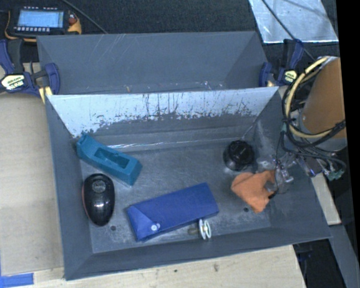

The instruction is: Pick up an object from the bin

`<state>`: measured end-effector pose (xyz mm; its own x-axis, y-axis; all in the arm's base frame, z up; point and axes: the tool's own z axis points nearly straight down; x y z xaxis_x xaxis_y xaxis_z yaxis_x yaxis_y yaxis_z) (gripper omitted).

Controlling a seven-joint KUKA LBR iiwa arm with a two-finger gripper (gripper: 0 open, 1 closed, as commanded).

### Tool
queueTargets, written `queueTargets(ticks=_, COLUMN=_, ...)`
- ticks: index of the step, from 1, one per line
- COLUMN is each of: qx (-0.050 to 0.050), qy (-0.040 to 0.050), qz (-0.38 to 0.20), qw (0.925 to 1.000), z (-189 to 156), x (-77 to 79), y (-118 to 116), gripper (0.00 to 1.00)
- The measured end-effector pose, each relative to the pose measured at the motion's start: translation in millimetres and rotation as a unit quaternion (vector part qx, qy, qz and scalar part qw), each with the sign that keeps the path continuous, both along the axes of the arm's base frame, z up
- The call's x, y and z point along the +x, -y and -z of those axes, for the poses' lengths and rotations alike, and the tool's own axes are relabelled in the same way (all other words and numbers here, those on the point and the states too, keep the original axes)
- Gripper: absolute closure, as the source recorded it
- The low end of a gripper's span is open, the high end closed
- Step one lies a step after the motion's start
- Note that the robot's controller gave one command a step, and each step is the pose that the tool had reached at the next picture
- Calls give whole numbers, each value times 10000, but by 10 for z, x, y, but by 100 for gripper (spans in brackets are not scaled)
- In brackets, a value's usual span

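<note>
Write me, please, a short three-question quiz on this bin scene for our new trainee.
1. True or false: the black mouse lies to the left of the blue flat pouch in the camera view.
2. Which thing is nearest the gripper? A) black mouse B) orange cloth C) blue flat pouch
3. Fill in: in the camera view, the round black cap sits just ___ the orange cloth.

Key: 1 true; 2 B; 3 above.
</note>
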<state>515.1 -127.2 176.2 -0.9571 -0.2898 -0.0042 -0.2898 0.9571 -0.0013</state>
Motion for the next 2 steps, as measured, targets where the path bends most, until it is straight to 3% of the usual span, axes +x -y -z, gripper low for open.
queueTargets(ticks=1, qx=-3, qy=-45, qz=27, qw=10000, z=-212, x=40, y=43, gripper=100)
queueTargets(ticks=2, qx=-12, qy=40, qz=-178, qw=9998, z=55, x=21, y=-80, gripper=100)
